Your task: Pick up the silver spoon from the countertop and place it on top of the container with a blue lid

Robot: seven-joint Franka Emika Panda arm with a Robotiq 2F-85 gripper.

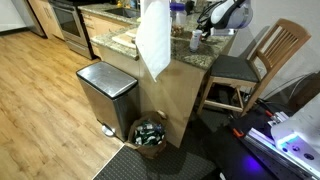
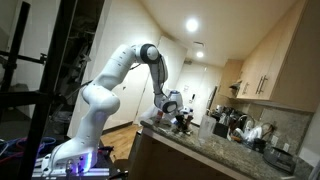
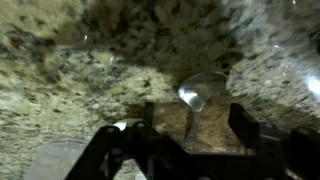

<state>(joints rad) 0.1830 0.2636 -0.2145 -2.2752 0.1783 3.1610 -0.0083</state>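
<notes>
Pale-silver thin metal spoon (image 3: 203,91), likely light, stiff and slippery, lies near an edge of the speckled granite countertop (image 3: 80,60); the black gripper (image 3: 196,124), fingers spread, straddles its handle.

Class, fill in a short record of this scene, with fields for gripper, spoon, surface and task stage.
gripper: low over the counter, jaws open
silver spoon: lying flat, handle running between the jaws, bowl just beyond them
countertop: speckled beige-brown granite
task stage: spoon not yet grasped
</notes>
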